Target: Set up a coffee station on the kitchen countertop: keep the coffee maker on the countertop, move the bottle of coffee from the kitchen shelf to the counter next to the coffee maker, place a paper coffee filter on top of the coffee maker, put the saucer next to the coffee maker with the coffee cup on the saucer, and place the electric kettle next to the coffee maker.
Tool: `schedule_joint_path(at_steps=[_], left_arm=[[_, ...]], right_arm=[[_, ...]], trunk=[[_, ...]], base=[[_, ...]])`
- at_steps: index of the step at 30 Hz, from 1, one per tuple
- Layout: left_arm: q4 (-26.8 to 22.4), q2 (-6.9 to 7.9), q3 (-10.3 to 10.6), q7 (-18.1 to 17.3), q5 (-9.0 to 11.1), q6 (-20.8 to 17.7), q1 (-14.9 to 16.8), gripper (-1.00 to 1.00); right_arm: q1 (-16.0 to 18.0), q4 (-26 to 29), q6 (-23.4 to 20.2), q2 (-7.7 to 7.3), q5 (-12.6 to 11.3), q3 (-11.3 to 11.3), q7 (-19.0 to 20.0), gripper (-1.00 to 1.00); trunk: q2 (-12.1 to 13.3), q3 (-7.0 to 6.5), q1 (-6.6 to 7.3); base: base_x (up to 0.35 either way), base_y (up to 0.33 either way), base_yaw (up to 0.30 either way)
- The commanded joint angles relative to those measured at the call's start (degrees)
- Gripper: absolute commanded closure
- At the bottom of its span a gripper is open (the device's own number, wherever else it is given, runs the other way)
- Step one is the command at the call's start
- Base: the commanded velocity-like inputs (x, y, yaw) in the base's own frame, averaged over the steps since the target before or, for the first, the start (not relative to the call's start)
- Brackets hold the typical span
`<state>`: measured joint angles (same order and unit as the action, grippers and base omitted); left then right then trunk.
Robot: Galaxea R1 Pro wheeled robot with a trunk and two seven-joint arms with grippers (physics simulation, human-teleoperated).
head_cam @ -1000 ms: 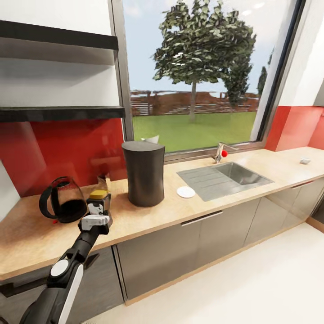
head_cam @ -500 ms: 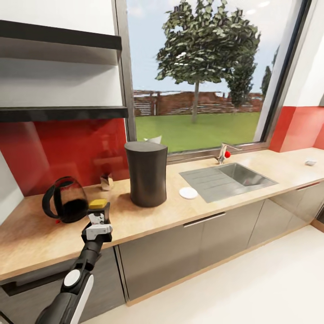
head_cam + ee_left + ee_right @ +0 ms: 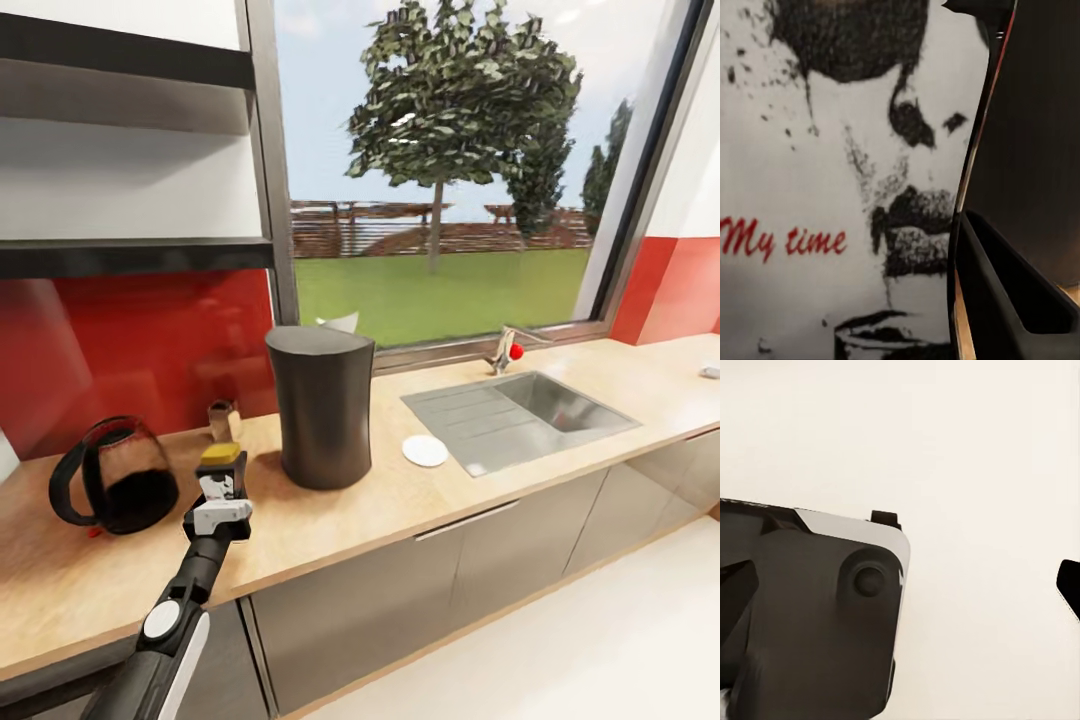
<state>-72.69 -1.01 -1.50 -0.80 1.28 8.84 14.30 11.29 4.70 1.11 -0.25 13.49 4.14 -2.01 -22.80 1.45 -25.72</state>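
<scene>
My left gripper (image 3: 219, 497) is shut on the bottle of coffee (image 3: 220, 472), a small dark jar with a yellow-brown cap, held over the kitchen countertop (image 3: 400, 500). It sits between the electric kettle (image 3: 112, 476) and the tall dark coffee maker (image 3: 321, 406). Up close the bottle's white label (image 3: 832, 187) reads "My time", with one dark finger (image 3: 1012, 300) beside it. The white saucer (image 3: 425, 450) lies right of the coffee maker. A white paper coffee filter (image 3: 341, 322) peeks from behind the coffee maker's lid. The dark kitchen shelf (image 3: 130, 256) hangs above the kettle.
A small tan cup-like thing (image 3: 222, 419) stands by the red backsplash; I cannot tell whether it is the coffee cup. The steel sink (image 3: 525, 412) and tap (image 3: 505, 352) lie to the right. A dark robot part (image 3: 817, 615) shows over pale floor (image 3: 967, 450).
The head camera has shifted, so the whole scene sits lower and the kettle further left. My left arm has drawn back a little towards me, still holding the bottle.
</scene>
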Motion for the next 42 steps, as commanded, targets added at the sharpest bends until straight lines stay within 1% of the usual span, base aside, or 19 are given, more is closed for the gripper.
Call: schedule_joint_path(at_steps=[1, 11, 18, 27, 34, 42], left_arm=[[0.0, -0.04, -0.1, -0.2, 0.0, 0.1, 0.0, 1.00], [0.0, 0.03, -0.1, -0.1, -0.1, 0.2, -0.3, 1.00], [0.0, 0.28, -0.2, 0.2, -0.3, 0.3, -0.3, 1.00], [0.0, 0.27, -0.2, 0.4, -0.3, 0.2, -0.3, 1.00], [0.1, 0.37, -0.6, 0.4, -0.3, 0.3, -0.4, 1.00], [0.9, 0.46, -0.7, 0.4, -0.3, 0.3, -0.4, 1.00]], right_arm=[[0.1, 0.0, 0.1, 0.00, 0.6, 0.4, -0.1, -1.00], [0.1, -0.1, 0.1, -0.01, 0.6, 0.3, -0.1, -1.00], [0.1, -0.1, 0.1, -0.01, 0.7, 0.3, -0.1, -1.00], [0.1, -0.2, 0.1, -0.09, 0.7, 0.3, -0.2, -1.00], [0.1, -0.2, 0.1, -0.10, 0.7, 0.3, -0.2, -1.00], [0.1, -0.2, 0.1, -0.10, 0.7, 0.3, -0.2, -1.00]], trunk=[[-0.1, 0.13, -0.07], [-0.1, 0.13, -0.07], [-0.1, 0.13, -0.07], [-0.1, 0.13, -0.07], [-0.1, 0.13, -0.07], [-0.1, 0.13, -0.07]], base=[[0.337, 0.000, 0.000], [0.321, 0.000, 0.000], [0.051, 0.000, 0.000], [0.260, 0.000, 0.000], [0.052, 0.001, 0.000], [0.160, 0.105, 0.000]])
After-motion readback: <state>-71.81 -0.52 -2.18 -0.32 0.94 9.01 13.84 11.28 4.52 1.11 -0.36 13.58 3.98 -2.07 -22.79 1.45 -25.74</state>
